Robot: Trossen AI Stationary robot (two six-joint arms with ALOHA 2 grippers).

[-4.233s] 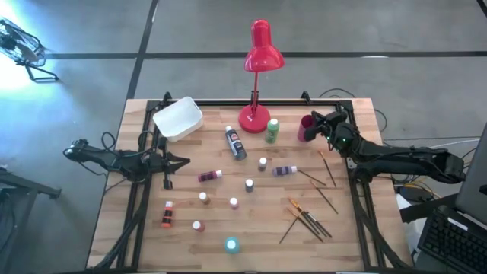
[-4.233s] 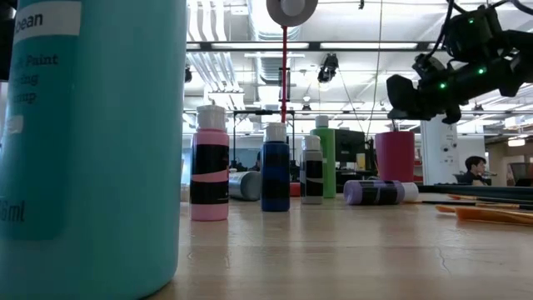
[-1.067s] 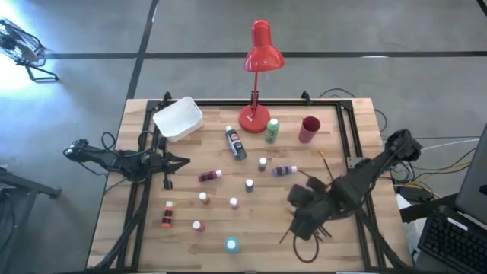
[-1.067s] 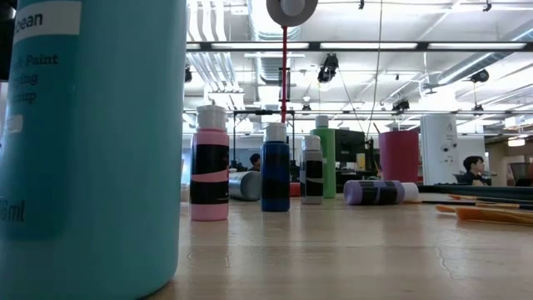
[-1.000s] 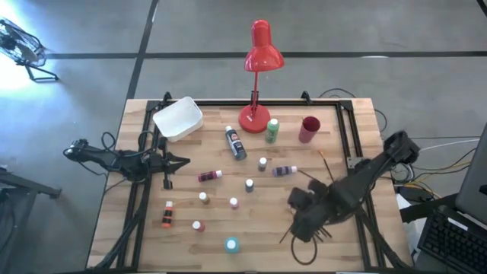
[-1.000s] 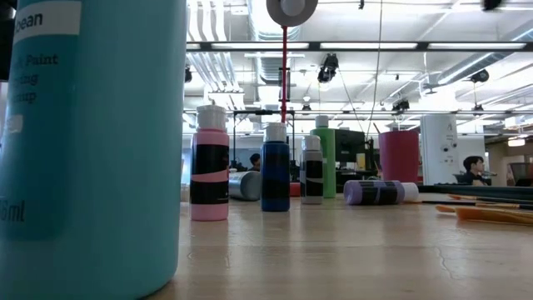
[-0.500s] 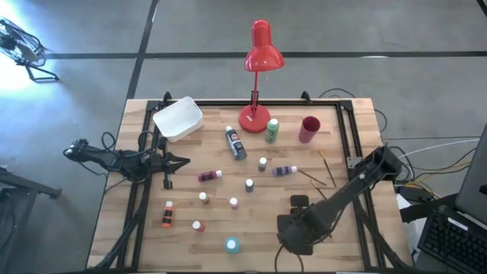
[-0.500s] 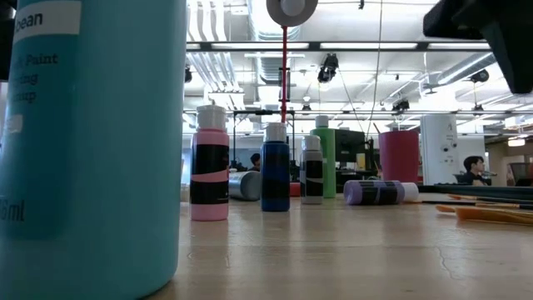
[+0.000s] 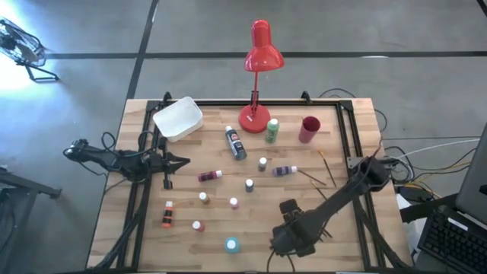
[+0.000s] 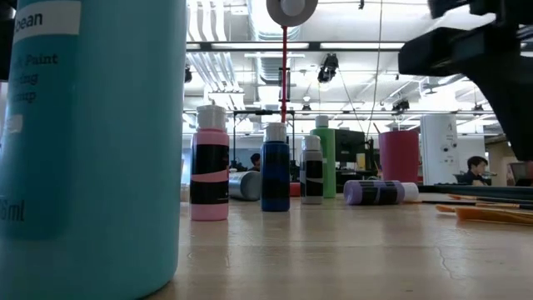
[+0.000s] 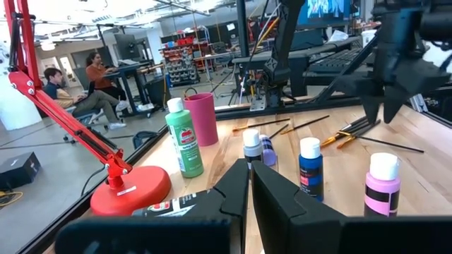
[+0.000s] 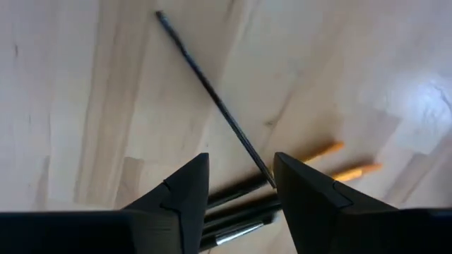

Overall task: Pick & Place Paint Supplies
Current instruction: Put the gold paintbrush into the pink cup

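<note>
Two end effectors, right [image 12: 240,187] parted, lowered over brushes [image 12: 212,99], left [image 11: 248,185] unmoved, closed.

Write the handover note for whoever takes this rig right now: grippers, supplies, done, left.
Right gripper: fingers open, pointing down over the cluster of thin black-handled paintbrushes at the table's near right; nothing held.
Left gripper: shut, empty, parked at the left edge.
Supplies: small white-capped paint bottles scattered mid-table, some standing, some lying; a teal bottle near the front edge; a green bottle beside the red desk lamp.
Containers: the white tray at the back left and the dark red cup at the back right.
Done: no supply visibly packed.
Left: brushes and bottles.
</note>
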